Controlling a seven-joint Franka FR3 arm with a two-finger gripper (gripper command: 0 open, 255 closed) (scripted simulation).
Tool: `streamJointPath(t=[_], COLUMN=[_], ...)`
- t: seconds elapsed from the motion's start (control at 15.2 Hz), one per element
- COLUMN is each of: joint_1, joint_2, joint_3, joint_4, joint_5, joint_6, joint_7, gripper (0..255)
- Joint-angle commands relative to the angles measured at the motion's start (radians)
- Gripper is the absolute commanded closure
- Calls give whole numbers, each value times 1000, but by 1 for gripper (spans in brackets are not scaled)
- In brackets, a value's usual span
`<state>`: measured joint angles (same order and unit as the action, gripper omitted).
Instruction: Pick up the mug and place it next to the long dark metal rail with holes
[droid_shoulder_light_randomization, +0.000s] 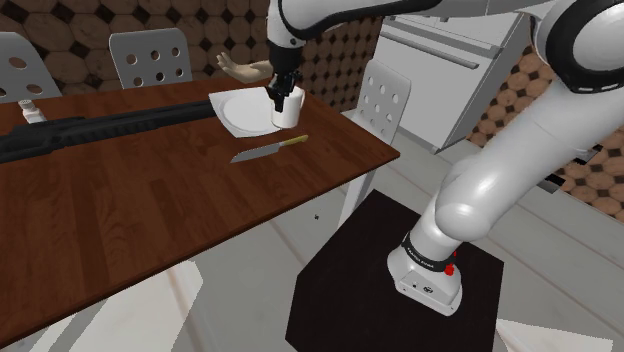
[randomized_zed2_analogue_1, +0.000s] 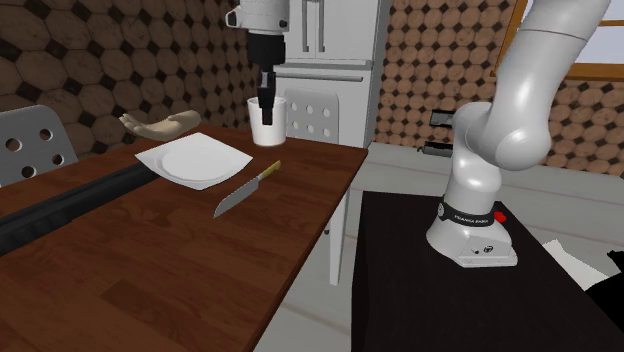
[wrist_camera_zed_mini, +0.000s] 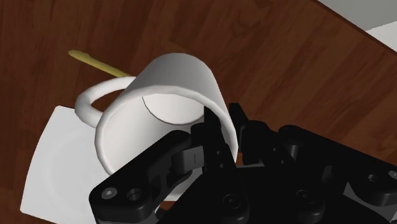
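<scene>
A white mug (droid_shoulder_light_randomization: 288, 110) with a handle is at the far right part of the brown table (droid_shoulder_light_randomization: 150, 210), by the corner of a white square plate (droid_shoulder_light_randomization: 238, 110). My black gripper (droid_shoulder_light_randomization: 280, 92) comes down from above and is shut on the mug's rim, one finger inside the cup and one outside. From the hand, the mug (wrist_camera_zed_mini: 168, 86) looks tilted over the plate (wrist_camera_zed_mini: 54, 159), clasped by the gripper (wrist_camera_zed_mini: 216, 130). The long dark rail (droid_shoulder_light_randomization: 100, 125) lies across the table to the shoulder view's left of the plate. The second exterior view shows the mug (randomized_zed2_analogue_1: 266, 125), gripper (randomized_zed2_analogue_1: 266, 98) and rail (randomized_zed2_analogue_1: 70, 205).
A knife (droid_shoulder_light_randomization: 265, 150) with a yellow handle lies in front of the plate, near the table's edge. A tan hand-shaped object (droid_shoulder_light_randomization: 245, 68) rests behind the plate. Grey perforated chairs (droid_shoulder_light_randomization: 150, 55) stand around the table. My stand (droid_shoulder_light_randomization: 400, 270) is off the table's near corner.
</scene>
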<state>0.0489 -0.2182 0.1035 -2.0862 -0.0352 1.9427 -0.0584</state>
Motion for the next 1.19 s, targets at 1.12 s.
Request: streamJointPath(t=[1.12], joint_1=[196], joint_2=[755], joint_3=[111], joint_4=[997], joint_5=[-147], joint_6=[-271], joint_7=[278], gripper=[255])
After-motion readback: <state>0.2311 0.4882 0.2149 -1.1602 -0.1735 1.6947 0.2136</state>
